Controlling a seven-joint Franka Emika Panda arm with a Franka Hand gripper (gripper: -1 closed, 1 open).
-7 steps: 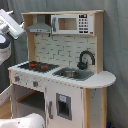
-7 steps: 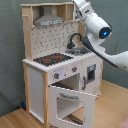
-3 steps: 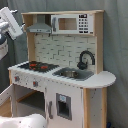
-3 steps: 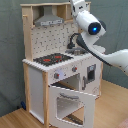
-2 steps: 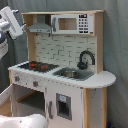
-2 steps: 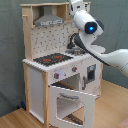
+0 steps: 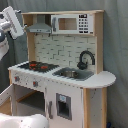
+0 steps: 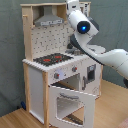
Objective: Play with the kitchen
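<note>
A dark grey curtain (image 7: 116, 45) hangs in folds as the backdrop in both exterior views. Below the curtain in the second exterior view, a light wooden floor (image 8: 20, 120) spreads out under even, soft light.

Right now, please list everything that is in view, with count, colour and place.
kitchen: one, light wood and white, centre in both exterior views
hob: one, black and red, on the counter beside the sink
sink: one, grey, set in the counter
faucet: one, black, behind the sink
hood: one, grey, above the hob
microwave: one, white, on the upper shelf
oven door: one, white with window, hanging open
robot arm: one, white, reaching over the counter; pincer not clearly visible
</note>
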